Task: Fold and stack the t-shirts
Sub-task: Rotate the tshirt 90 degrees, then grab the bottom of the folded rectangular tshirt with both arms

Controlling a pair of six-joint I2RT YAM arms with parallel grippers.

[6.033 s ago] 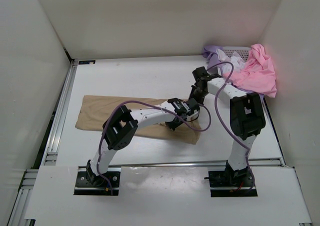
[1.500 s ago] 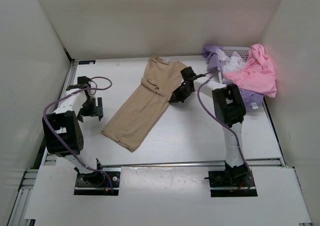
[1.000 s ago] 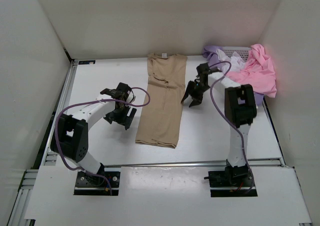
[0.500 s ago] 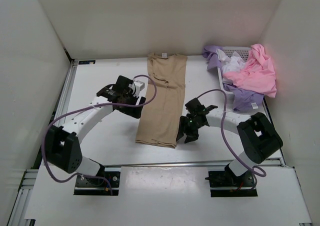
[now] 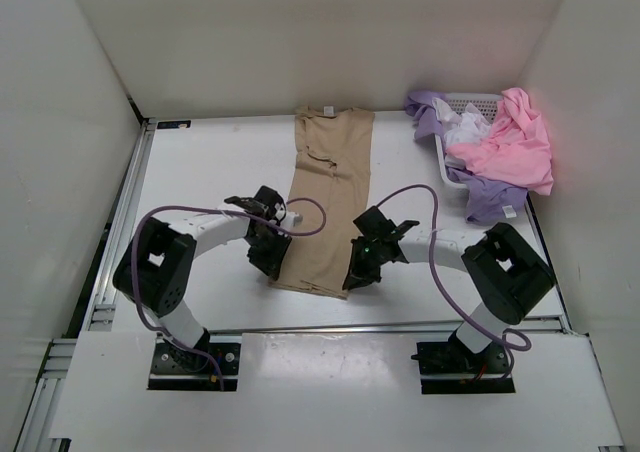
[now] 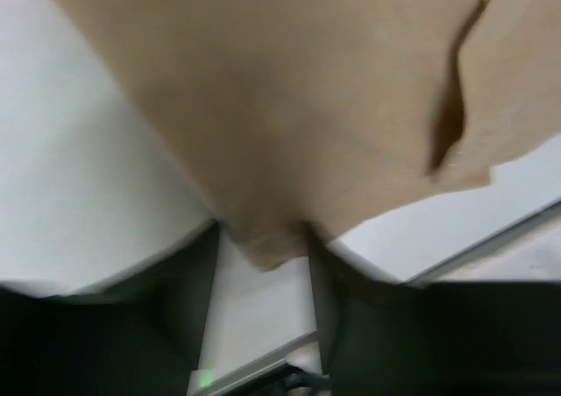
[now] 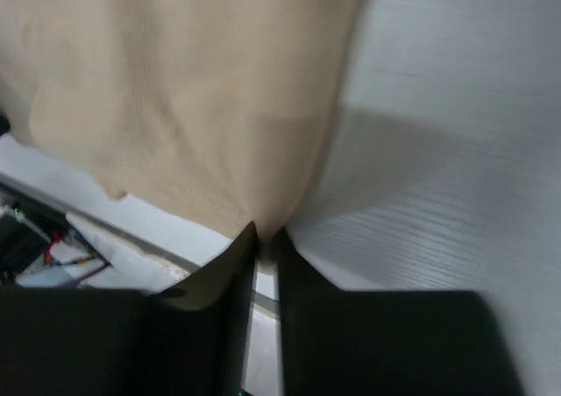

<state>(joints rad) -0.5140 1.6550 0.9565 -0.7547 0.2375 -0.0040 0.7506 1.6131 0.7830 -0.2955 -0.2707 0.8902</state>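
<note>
L gripper (image 6: 263, 238) astride tan shirt (image 5: 325, 197) near-left corner, R gripper (image 7: 266, 235) pinching near-right

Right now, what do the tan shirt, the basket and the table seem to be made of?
The tan shirt looks like soft matte knit cloth, perhaps cotton: it creases, and fine ribbing shows close up. The basket seems white plastic mesh, by its gridded rim. The table is smooth white board with faint grain lines, perhaps laminate.
</note>
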